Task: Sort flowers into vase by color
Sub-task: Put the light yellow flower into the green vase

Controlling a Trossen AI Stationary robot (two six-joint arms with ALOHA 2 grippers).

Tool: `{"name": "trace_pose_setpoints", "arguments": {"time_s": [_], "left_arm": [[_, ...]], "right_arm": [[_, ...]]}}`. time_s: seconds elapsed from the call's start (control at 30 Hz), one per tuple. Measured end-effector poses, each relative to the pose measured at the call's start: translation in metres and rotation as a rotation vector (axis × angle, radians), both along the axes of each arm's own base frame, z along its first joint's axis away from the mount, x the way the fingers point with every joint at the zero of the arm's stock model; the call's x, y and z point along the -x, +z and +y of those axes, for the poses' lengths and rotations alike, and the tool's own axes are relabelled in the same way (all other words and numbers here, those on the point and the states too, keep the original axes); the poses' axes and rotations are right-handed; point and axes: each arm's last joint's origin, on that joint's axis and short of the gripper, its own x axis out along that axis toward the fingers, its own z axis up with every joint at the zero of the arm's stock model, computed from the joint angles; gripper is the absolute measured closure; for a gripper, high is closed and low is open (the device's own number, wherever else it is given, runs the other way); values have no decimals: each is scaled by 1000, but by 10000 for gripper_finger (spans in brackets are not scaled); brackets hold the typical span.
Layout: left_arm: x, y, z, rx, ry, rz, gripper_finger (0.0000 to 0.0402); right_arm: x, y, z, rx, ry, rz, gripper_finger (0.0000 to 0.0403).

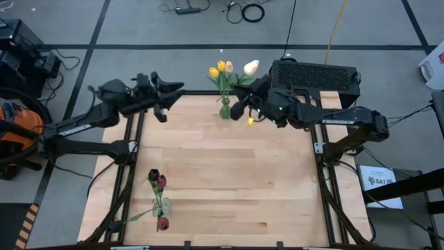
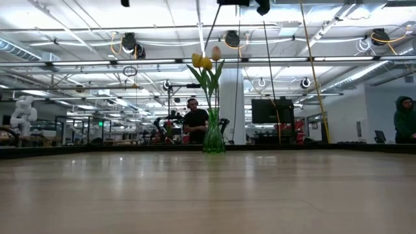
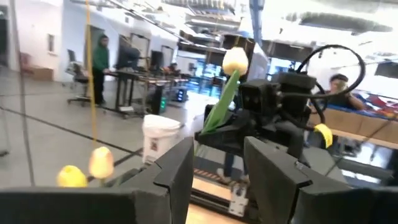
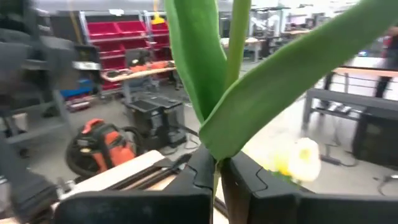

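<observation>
While my right tool (image 4: 217,171) is clamped on the stem of a pale tulip (image 1: 251,67), its head rides high above my fingers and could swing wide of the green vase (image 1: 225,110) just beside, knocking the yellow tulips (image 1: 217,69); my left tool (image 1: 165,104), fingers apart, waits beyond.

- right tool (image 4: 217,169) clamped on green flower stem (image 4: 238,37), leaves (image 4: 273,93) fanning upward
- pale yellow flower heads (image 4: 297,160) blurred just beyond the fingers
- orange vacuum (image 4: 99,149) on the floor, red bins (image 4: 124,31) behind
</observation>
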Motion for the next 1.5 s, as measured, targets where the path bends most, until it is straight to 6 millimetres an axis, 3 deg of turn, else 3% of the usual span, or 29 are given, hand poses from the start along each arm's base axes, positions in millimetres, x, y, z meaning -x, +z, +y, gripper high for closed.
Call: {"name": "trace_pose_setpoints", "arguments": {"time_s": [0.23, 0.43, 0.6, 0.87, 1.13, 1.5], "left_arm": [[14, 4, -3, -79, 38, 19, 254], [15, 4, -3, -98, 52, 22, 254], [15, 4, -2, -118, 71, 29, 254], [15, 4, -2, -117, 73, 29, 254], [14, -1, -2, -100, 70, 75, 254], [14, -1, -2, -95, 69, 73, 254]], "right_arm": [[-9, -22, -32, -35, -93, 83, 400], [-4, -29, -51, -65, -153, 133, 402], [-2, -32, -57, -91, -146, 144, 402], [-21, -57, -62, -112, -116, 213, 403], [-22, -60, -66, -116, -129, 230, 403], [-48, -108, -83, -148, -148, 334, 400]]}}
